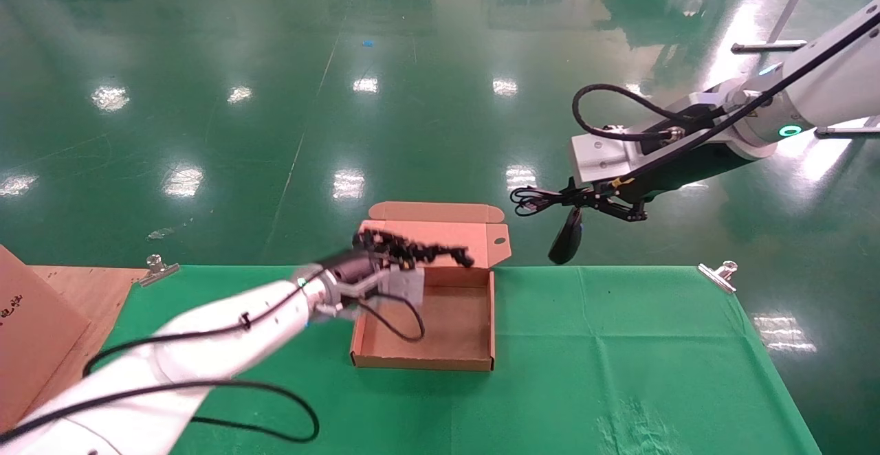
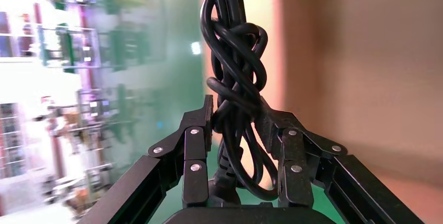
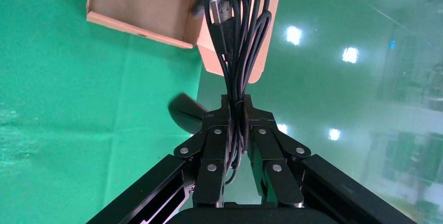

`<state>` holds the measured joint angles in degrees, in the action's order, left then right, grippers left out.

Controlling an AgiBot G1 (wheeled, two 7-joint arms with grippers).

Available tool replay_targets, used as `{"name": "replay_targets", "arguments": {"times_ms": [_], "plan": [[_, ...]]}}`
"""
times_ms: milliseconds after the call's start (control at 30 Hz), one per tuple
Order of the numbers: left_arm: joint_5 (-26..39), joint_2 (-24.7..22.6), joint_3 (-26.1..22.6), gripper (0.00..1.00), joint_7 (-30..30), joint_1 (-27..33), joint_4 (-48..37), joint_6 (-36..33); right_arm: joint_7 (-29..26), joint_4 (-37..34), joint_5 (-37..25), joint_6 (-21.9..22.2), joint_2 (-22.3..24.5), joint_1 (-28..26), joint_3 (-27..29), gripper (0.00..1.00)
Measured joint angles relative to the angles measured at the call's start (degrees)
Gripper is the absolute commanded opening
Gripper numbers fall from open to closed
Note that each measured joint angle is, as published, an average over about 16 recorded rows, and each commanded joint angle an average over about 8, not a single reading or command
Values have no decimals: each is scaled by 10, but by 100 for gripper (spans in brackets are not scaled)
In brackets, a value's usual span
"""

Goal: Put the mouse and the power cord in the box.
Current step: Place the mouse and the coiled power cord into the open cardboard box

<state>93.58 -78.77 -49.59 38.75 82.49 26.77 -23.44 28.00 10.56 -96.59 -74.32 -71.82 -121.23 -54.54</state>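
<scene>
Left claw [image 2: 235,130] clenched on one power cord [image 2: 232,62] above one box [image 1: 440,355] — right claw [image 3: 236,110] grips coiled wire, one mouse [image 1: 566,237] dangling.

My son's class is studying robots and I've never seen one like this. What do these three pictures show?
It is a two-armed robot. The wide picture comes from its head camera; the other two come from cameras on its wrists. A green cloth covers the table, and an open cardboard box sits on it. The left pincer is shut on a thick black power cord, held over the box. The right pincer is raised off to the side and grips the thin looped wire of a black mouse, which dangles below.
</scene>
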Motion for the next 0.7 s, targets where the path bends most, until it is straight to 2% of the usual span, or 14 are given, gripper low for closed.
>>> {"name": "replay_targets", "arguments": {"times_ms": [67, 133, 333, 400, 700], "plan": [[-4, 0, -26, 0, -24, -2, 3, 0, 5, -6, 1, 1, 0, 1, 1, 0], [-8, 1, -50, 8, -45, -2, 4, -2, 10, -12, 2, 3, -1, 2, 1, 0], [-22, 2, -109, 83, -92, 3, 9, -11, 22, -29, 5, 8, -5, 4, 4, 0], [-27, 2, -125, 100, -101, 5, 9, -11, 25, -34, 6, 10, -7, 5, 4, 0], [-51, 3, -174, 100, -124, 15, 10, 1, 38, -53, 12, 12, -16, 7, 8, 0]]}}
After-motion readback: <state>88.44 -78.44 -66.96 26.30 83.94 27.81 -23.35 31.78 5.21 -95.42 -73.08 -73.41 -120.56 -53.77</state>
